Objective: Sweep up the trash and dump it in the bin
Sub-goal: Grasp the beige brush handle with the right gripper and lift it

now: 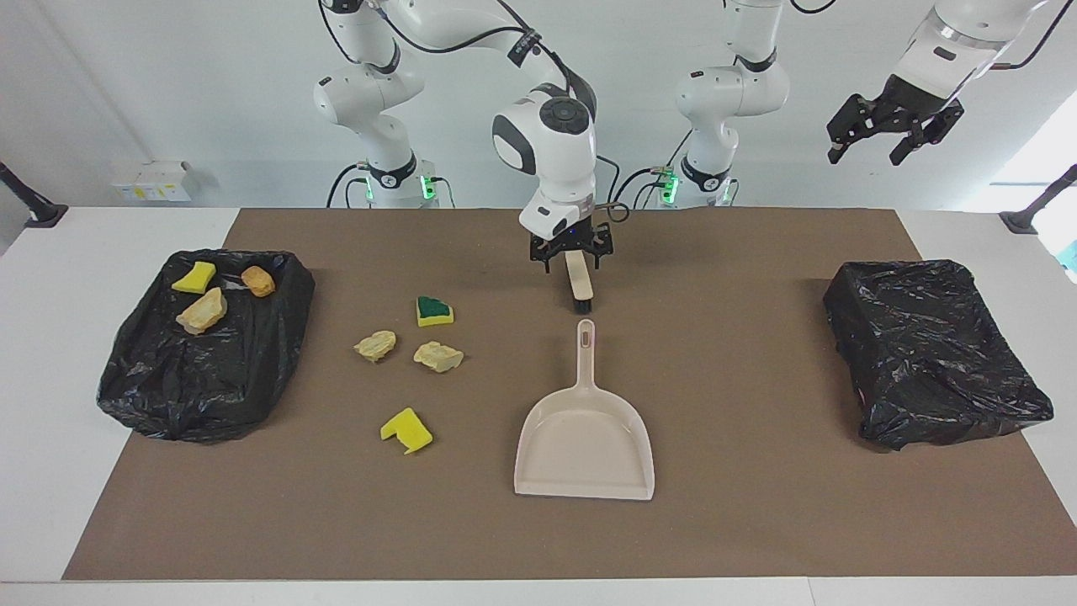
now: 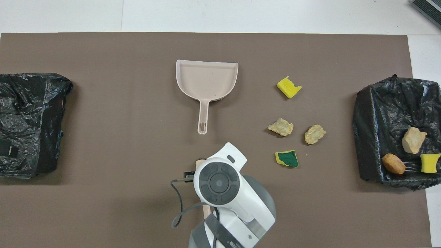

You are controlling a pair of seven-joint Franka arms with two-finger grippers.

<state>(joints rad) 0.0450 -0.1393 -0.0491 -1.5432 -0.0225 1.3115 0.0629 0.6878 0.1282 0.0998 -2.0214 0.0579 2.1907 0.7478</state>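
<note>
I take the clock from the middle of the brown mat (image 1: 757, 522), with twelve pointing at the two robots.

The beige plastic dustpan (image 1: 585, 442) lies flat at about six, its handle pointing to twelve and its pan empty. Just past the handle's tip, towards twelve, lies the beige-handled brush with black bristles (image 1: 579, 279), lengthwise on the same line with its bristle end towards the dustpan. The right gripper (image 1: 570, 251) is low over that brush. Its fingers are spread, clear above the handle, and grip nothing.

The left gripper (image 1: 875, 135) hangs high in the air over the three o'clock end of the table, jaws apart and empty, and that arm waits.

Four pieces of trash lie loose on the mat between eight and ten of the dustpan:
- a yellow sponge piece with a green top (image 1: 434, 310), closest to the robots
- two tan crumbly lumps (image 1: 375, 345) (image 1: 437, 356) side by side below it
- a plain yellow notched sponge piece (image 1: 406, 430), farthest from the robots and level with the pan

At nine, at the right arm's end, is the black bag-lined bin (image 1: 185, 396). In its twelve o'clock half are three more pieces: a yellow sponge chunk (image 1: 194, 277), an orange lump (image 1: 258, 280) and a pale tan lump (image 1: 202, 310).

A second black-bagged bin (image 1: 925, 362) sits at three, with nothing showing on it.
</note>
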